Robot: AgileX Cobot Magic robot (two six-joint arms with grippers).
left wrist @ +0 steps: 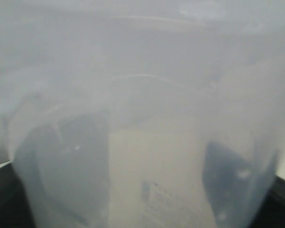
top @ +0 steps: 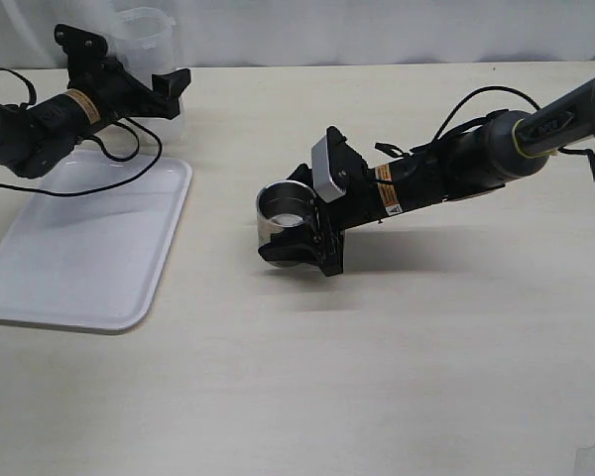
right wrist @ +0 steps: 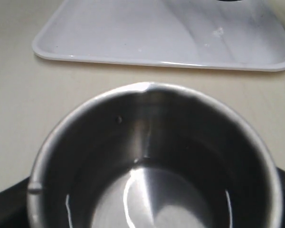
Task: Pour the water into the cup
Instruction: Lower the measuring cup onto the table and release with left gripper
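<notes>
Exterior view: right claw (top: 305,243) clenched round cup (top: 281,213), mouth up, long axis near vertical. Left claw (top: 169,87) grasps beaker (top: 144,35), upright near white tray (top: 89,258).

Soft, even light fell from above, leaving faint, diffuse shadows on the pale table (top: 426,397). The left wrist view was a milky blur, the beaker (left wrist: 142,95) too near to focus. Bright glare streaked the cup (right wrist: 152,142) inside; the tray (right wrist: 156,61) looked sharper.

Pale wood-grain table (top: 426,377); behind it, what looks like a white wall (top: 377,30).
</notes>
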